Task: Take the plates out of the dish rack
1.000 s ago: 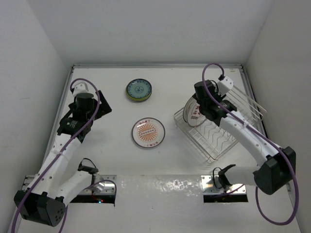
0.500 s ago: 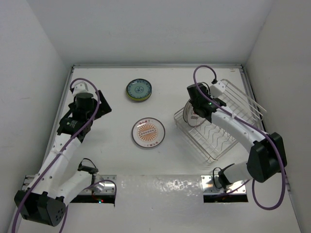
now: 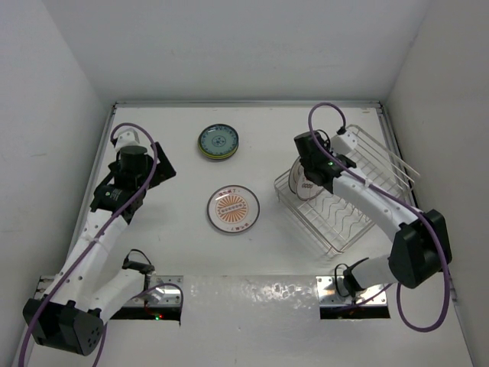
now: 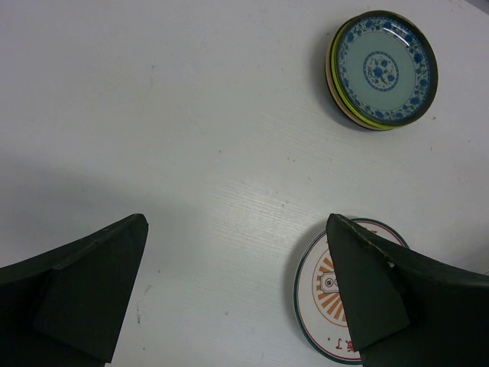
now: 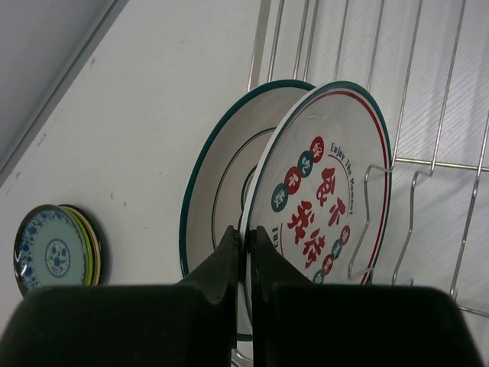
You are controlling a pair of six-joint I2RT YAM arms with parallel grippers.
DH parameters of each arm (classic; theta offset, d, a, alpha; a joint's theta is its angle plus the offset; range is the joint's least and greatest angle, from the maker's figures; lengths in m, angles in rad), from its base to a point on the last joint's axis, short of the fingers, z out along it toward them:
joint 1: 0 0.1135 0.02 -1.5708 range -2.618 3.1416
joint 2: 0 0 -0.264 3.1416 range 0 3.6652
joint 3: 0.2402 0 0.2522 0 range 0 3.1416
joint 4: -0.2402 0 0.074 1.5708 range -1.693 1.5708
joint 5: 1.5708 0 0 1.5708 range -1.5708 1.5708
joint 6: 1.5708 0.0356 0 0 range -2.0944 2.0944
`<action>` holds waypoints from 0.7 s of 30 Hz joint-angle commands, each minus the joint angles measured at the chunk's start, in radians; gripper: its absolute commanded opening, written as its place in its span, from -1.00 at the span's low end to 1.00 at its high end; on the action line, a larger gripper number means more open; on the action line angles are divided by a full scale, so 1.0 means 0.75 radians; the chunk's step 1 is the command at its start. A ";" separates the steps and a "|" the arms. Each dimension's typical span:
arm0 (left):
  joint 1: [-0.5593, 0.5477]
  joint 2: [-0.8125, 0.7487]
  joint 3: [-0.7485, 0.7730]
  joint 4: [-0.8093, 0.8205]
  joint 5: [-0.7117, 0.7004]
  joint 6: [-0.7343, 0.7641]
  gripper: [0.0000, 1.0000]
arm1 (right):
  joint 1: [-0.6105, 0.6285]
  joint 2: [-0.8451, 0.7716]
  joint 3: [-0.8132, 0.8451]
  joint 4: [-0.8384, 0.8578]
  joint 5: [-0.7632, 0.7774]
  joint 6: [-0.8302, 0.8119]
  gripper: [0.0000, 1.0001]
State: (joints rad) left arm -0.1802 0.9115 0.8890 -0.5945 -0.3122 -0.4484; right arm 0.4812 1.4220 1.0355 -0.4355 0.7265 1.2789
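1. The dish rack (image 3: 336, 222), a silvery wire basket, sits on the white table (image 3: 183, 245) close to its right edge, turned at an angle.
2. Two plates stand on edge in the rack's left end, leaning together. The front one, the lettered plate (image 5: 321, 199), is white with a thin dark and red rim, red characters and a curve of red and dark dots. Behind it, touching or nearly so, is a teal-rimmed plate (image 5: 218, 191) showing its pale underside.
3. The right pincer (image 5: 246, 256) is pressed together on the near rim of the lettered plate, one finger on each face. From the grip the plate spreads away and to the right in the wrist view, disc upright, edge-on to the fingers.
4. Judging from this, the coming move is a lift clear of the rack wires without dragging the teal-rimmed plate along. The right arm is the one at the rack.
5. The left pincer (image 4: 235, 222) is spread wide and holds nothing, hovering over bare table toward the left edge, well apart from the rack.
6. Already out of the rack: a sunburst plate (image 3: 233, 209), white with orange rays, lies flat mid-table. A stack of small plates (image 4: 380, 69), blue-patterned on top with lime and beige edges below, lies near the far edge.
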 commanded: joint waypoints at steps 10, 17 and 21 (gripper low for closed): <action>0.021 0.000 0.013 0.065 0.060 -0.003 1.00 | -0.006 -0.263 -0.043 0.065 -0.001 0.023 -1.00; 0.021 -0.025 0.068 0.063 0.191 -0.071 1.00 | -0.004 -0.382 0.147 0.061 -0.011 -0.328 -1.00; 0.021 -0.039 0.168 0.095 0.489 -0.213 1.00 | 0.009 -0.368 0.324 0.133 -0.331 -0.814 -1.00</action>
State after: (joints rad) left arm -0.1749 0.9142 0.9249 -0.5884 -0.1329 -0.5152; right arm 0.4801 1.1561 1.1465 -0.4339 0.6537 0.9932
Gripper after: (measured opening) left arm 0.999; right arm 0.009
